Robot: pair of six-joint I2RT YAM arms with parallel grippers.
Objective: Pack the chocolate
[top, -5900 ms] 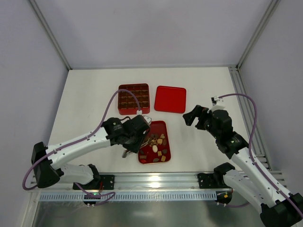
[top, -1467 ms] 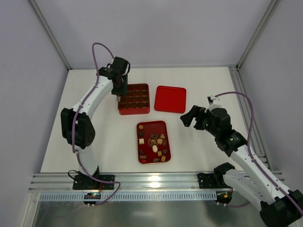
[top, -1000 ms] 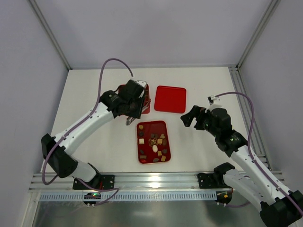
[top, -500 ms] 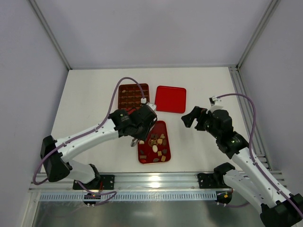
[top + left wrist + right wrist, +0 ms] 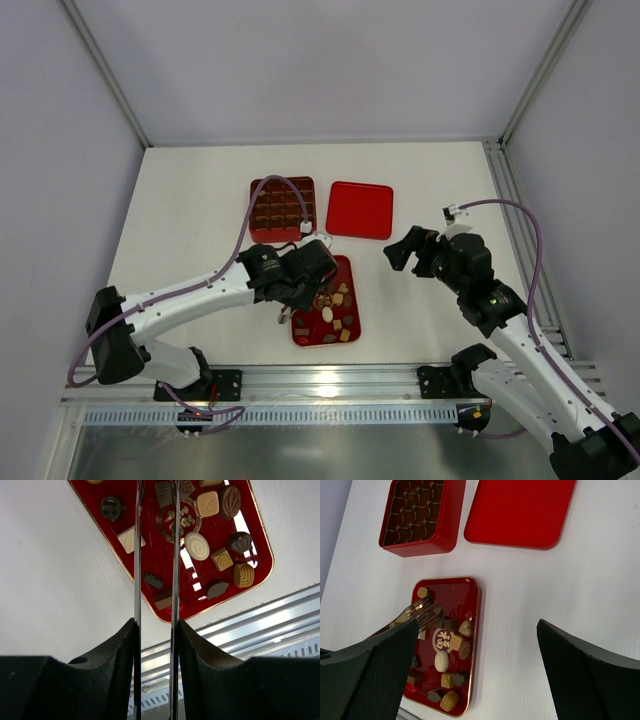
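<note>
Steel tongs (image 5: pixel 136 555) are pinched in L gripper (image 5: pixel 156 625), the 2 blades a slit apart w/ nothing caught that I can see; tips run off the wrist view. Chocolate (image 5: pixel 196 546) lies loose on the flat red tray (image 5: pixel 462 591), right under & ahead of the blades; a few dark pieces show in the gap. L arm is far nearer. R gripper (image 5: pixel 402 250) hangs spread wide, empty, well right of tray. Grid box (image 5: pixel 282 205) sits beyond tray, lid (image 5: pixel 360 208) just beside it.
</note>
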